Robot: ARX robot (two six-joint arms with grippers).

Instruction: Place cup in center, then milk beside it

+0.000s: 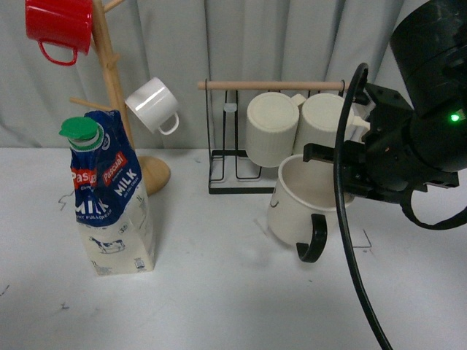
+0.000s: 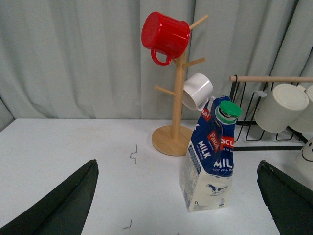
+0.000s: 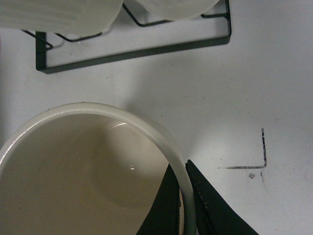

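Note:
The cup [image 1: 292, 211], wide and cream with a black handle, hangs tilted at the right of the table. My right gripper [image 1: 349, 191] is shut on its rim. In the right wrist view one black finger sits inside the cup [image 3: 83, 171] and one outside, with the gripper [image 3: 185, 196] pinching the wall. The milk [image 1: 111, 200], a tall blue and red carton with a green cap, stands upright at the left. In the left wrist view the milk [image 2: 209, 159] stands ahead of my open left gripper [image 2: 178, 203], whose fingers [image 2: 63, 205] are spread wide on either side.
A wooden mug tree [image 1: 117, 95] holds a red mug [image 1: 58, 25] and a small white mug [image 1: 152, 104] behind the milk. A black wire rack [image 1: 233, 146] with two ribbed cream mugs [image 1: 271, 127] stands behind the cup. Grey curtains close off the back.

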